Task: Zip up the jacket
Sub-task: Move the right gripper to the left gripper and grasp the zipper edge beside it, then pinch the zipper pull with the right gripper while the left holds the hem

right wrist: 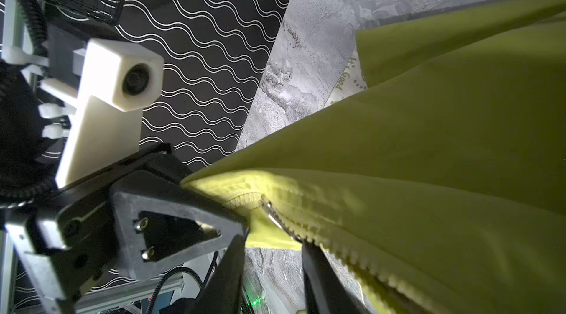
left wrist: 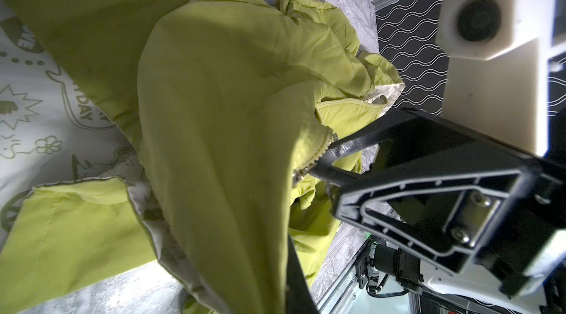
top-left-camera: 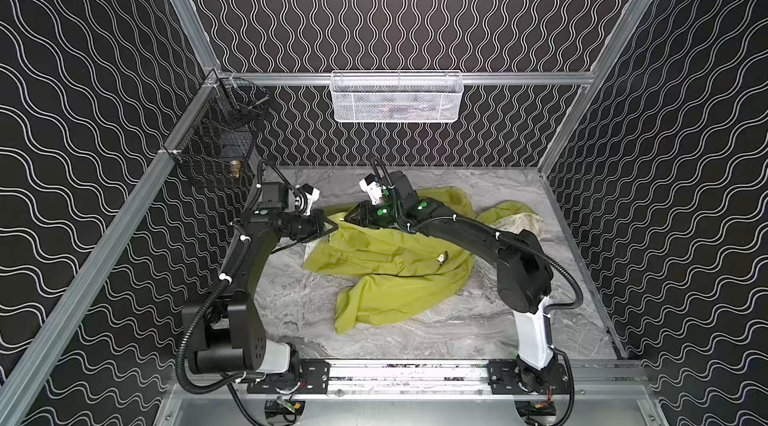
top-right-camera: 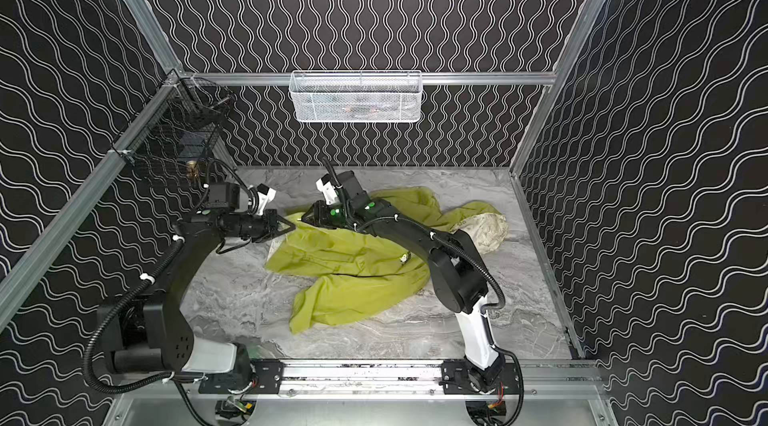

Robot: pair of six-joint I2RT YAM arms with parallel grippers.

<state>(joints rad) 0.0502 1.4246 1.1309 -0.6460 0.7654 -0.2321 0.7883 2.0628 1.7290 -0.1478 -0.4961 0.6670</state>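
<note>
Nearest the lens in both top views runs the aluminium rail (top-left-camera: 407,374) carrying both arm bases. Beyond it, on the marbled table (top-left-camera: 291,311), the jacket (top-left-camera: 395,274) lies crumpled green side up, spreading from the middle toward 2 o'clock, where its cream-lined hood (top-left-camera: 525,220) bunches. At the jacket's 11 o'clock corner the two tools meet tip to tip. Coming in from 9 o'clock, the left gripper (top-left-camera: 332,225) is clamped tight on a lifted corner of one front edge, drawing the cloth taut. Reaching in from 3 o'clock, the right gripper (right wrist: 274,240) has its jaws partly apart, straddling the zipper (right wrist: 337,254) edge just beside a small metal end piece (right wrist: 269,214); they seem to pinch nothing yet. I judge the fabric thin, light and slippery, likely to fold and slide rather than resist; the best hold is the stiffer toothed tape, with the corner kept in tension. Farther back, a white mesh basket (top-left-camera: 395,97) hangs on the wall at 12 o'clock and a black wire basket (top-left-camera: 220,141) at 10 o'clock.
</note>
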